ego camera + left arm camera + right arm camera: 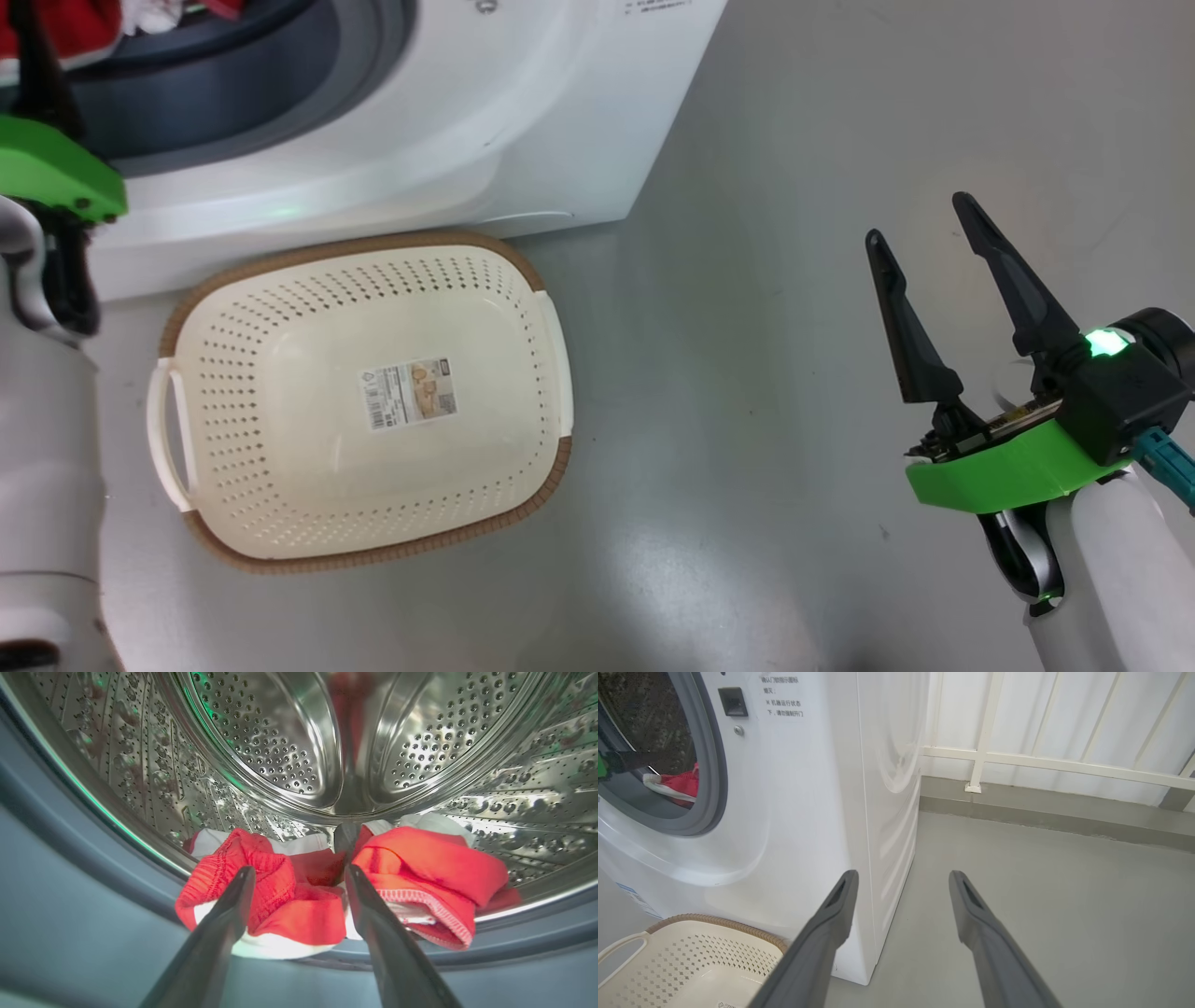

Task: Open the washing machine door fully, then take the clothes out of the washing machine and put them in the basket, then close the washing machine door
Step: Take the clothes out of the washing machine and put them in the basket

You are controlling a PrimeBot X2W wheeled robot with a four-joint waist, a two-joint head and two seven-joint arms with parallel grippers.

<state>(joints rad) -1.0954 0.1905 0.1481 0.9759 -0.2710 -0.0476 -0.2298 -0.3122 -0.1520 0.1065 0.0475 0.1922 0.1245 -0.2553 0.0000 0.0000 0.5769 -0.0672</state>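
Smooth grey floor (1041, 896), white ribbed wall (1064, 714), white rail (1064, 764)

The soft bright red, white-trimmed clothes (420, 868) lie just past the left gripper (299, 872), whose dark fingers (219, 933) hide their near folds. Left of the right gripper (901, 877), the cream perforated plastic basket with brown woven-look rim (714, 918) runs off the picture's bottom edge. Its paper label (409, 394) bears print too small to read.
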